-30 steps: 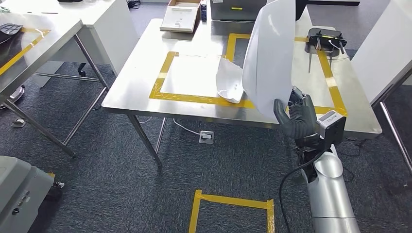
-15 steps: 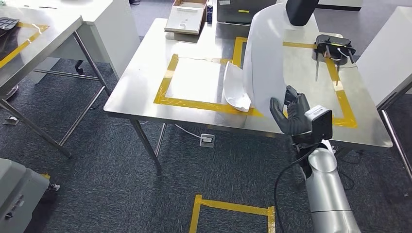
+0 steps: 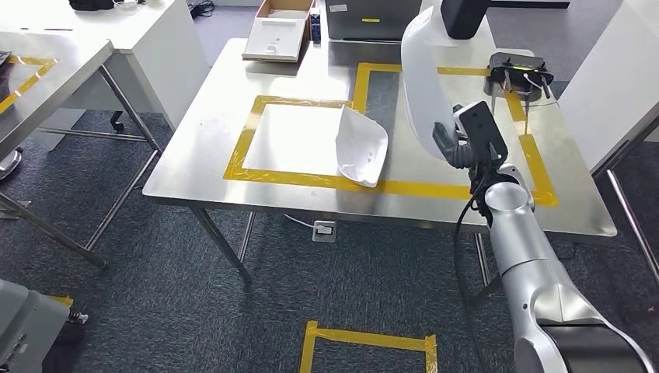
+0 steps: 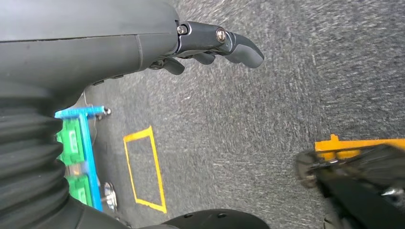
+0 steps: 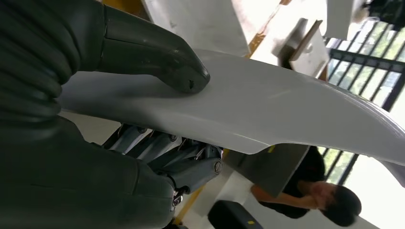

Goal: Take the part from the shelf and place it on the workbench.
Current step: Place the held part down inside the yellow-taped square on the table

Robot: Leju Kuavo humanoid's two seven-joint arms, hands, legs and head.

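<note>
My left hand point(image 4: 210, 45) hangs over the carpet point(image 4: 267, 114) with fingers loosely apart and nothing in them, while my right hand point(image 3: 455, 144) clamps thumb and fingers on the white part point(image 3: 423, 85), holding it upright above the workbench point(image 3: 194, 167), near its right edge.

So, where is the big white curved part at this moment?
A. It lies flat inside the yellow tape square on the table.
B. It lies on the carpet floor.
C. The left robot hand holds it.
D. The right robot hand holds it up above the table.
D: the right robot hand grips the big white part above the steel table, thumb on one face and fingers under it.
</note>
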